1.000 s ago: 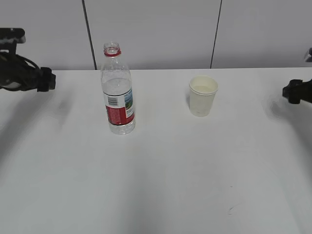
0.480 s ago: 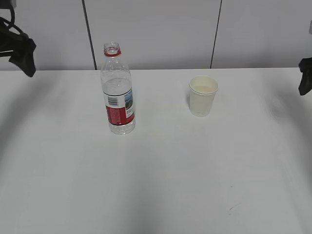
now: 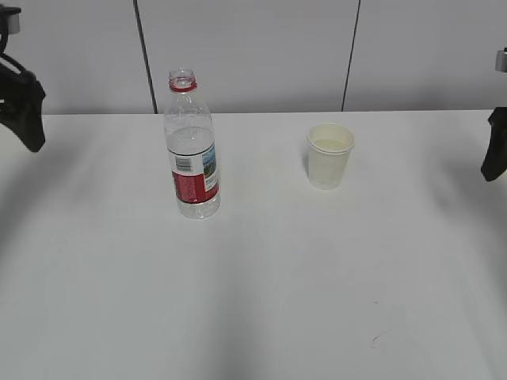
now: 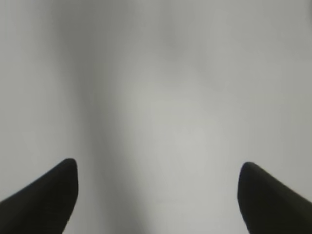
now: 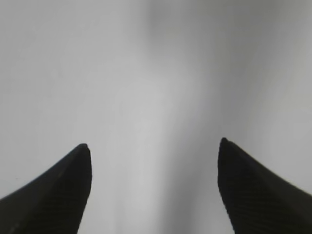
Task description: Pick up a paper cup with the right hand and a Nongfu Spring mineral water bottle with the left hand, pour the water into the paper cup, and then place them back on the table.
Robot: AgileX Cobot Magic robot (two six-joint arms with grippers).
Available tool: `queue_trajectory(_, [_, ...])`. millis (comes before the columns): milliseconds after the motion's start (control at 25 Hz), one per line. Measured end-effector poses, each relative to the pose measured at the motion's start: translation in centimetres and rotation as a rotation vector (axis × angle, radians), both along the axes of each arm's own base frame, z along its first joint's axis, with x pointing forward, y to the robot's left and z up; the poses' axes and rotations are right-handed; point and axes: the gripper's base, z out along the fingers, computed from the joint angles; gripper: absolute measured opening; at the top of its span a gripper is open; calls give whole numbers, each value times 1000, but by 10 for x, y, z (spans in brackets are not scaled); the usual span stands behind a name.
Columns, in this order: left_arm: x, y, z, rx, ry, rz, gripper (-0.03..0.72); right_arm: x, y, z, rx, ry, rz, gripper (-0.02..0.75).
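End effectors, left and right, gape wide and empty, far from uncapped clear plastic bottle and cream paper cup standing upright on white worktop.

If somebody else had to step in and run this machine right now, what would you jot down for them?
Left gripper: open, empty, off at the left edge of the table.
Right gripper: open, empty, at the right edge.
Water bottle: upright, uncapped, left of centre, partly full.
Paper cup: upright, right of the bottle, apart from it.
Done: cannot tell whether water was poured; the cup's inside is not clear enough to judge.
Left: if nothing was poured, the right gripper takes the cup, the left takes the bottle, pour, then set both down.
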Motion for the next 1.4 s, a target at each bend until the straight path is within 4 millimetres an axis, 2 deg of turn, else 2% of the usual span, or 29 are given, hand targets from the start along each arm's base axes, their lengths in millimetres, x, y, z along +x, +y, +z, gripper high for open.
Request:
queue_trajectory(120, [-29,-3,-7,-1,56,-12,593,-26,8,8,26,1,25,595])
queue_trajectory(240, [-64,-6,-9,-16,86,-18,593,-65,17,12,32,13,50,594])
queue_trajectory(520, [-138,-8,8,-71,-20,-22,593,-156,36,24,-7,-117,60,593])
queue_trajectory(680, [-167,-7,6,-77,-58,-21,593,-193,45,29,-23,-197,61,593])
queue_trajectory(1000, [-238,-2,-10,-89,-211,-23,593,-243,56,30,-46,-322,62,586])
queue_trajectory(1120, [-258,-2,-17,-108,-292,-20,593,-257,62,29,-24,-379,54,586])
queue_trajectory(1240, [-268,-3,-24,-126,-307,-23,593,-268,66,24,-15,-412,49,586])
queue_trajectory(1400, [-274,-6,-19,-139,-341,-48,593,-280,69,16,-17,-426,50,585])
